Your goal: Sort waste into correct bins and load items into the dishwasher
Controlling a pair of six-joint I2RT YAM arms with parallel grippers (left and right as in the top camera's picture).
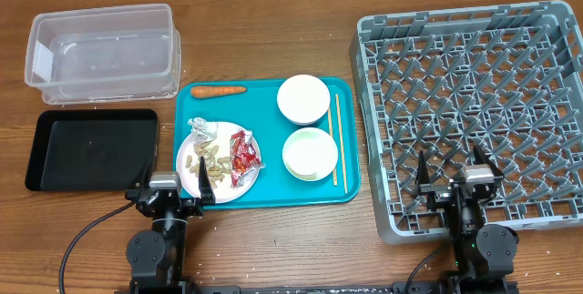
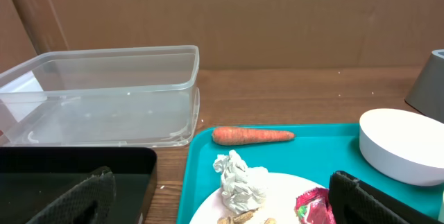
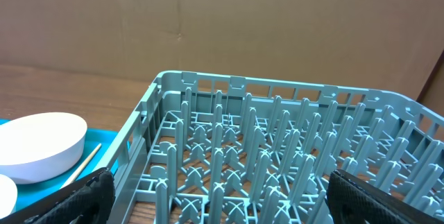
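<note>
Waste and items lie on a teal serving tray (image 1: 266,101) at the centre of the surface.

- Chopsticks (image 1: 335,139): long axis runs near-to-far along the tray's right edge, just beside two white bowls (image 1: 303,98).
- Carrot (image 1: 219,91): long axis runs left-to-right along the tray's far edge, thick end left, tapered end right.
- White plate (image 1: 228,191): on the near-left part of the tray. It carries a silver wrapper (image 1: 200,130), a red wrapper (image 1: 242,156) and peanut shells (image 1: 213,157).
- Clear tub (image 1: 102,53): far left, long axis left-to-right. The black tray (image 1: 91,148) lies just in front of it.
- Dish rack (image 1: 474,112): at the right, beside the teal tray.

The left gripper (image 1: 173,187) hangs at the plate's near-left rim, jaws wide and holding nothing. The right gripper (image 1: 453,180) hangs over the rack's near-left part, jaws wide and holding nothing.
</note>
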